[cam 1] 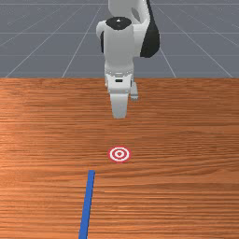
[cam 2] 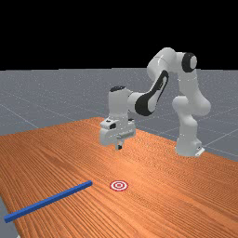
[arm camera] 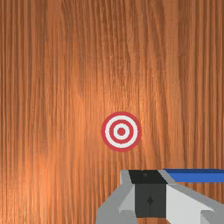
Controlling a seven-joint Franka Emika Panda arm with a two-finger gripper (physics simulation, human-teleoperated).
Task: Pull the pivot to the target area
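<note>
High above the table, my gripper (cam 2: 119, 147) is shut and holds nothing; in the wrist view the fingertips of my gripper (arm camera: 150, 192) meet. A long, thin blue bar (cam 1: 87, 205) lies flat in the front view's lower left, one end close to the target but apart from it. The far view has the blue bar (cam 2: 49, 201) at lower left. Beside my fingers, part of the blue bar (arm camera: 197, 176) shows, the rest hidden. The red-and-white ringed target (cam 1: 119, 154) is flat on the wood, also seen as a target (cam 2: 119, 185) in the far view.
The wooden table (cam 1: 186, 140) spreads around the target on every side. In the far view, the arm's base (cam 2: 188, 146) stands at the right by the table's back edge, and the bar's lower-left end lies near the table's left edge.
</note>
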